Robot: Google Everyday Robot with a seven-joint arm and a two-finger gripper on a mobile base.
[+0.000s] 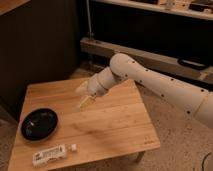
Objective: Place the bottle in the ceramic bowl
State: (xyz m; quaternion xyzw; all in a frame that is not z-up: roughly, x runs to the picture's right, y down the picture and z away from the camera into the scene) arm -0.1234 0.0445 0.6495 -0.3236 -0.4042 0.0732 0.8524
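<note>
The white bottle (51,155) with a dark label lies on its side near the front left edge of the wooden table (115,125), its small cap pointing right. The glossy black ceramic bowl (39,123) sits on the table's left side, just behind the bottle, and holds nothing. My gripper (84,95) hangs above the middle of the table, right of and behind the bowl, well away from the bottle. Its pale fingers (88,102) are spread apart and hold nothing.
My white arm (155,82) reaches in from the right over the table's back right part. Behind the table are a dark cabinet wall (40,45) and a low metal shelf rail (150,57). The floor (180,150) is speckled.
</note>
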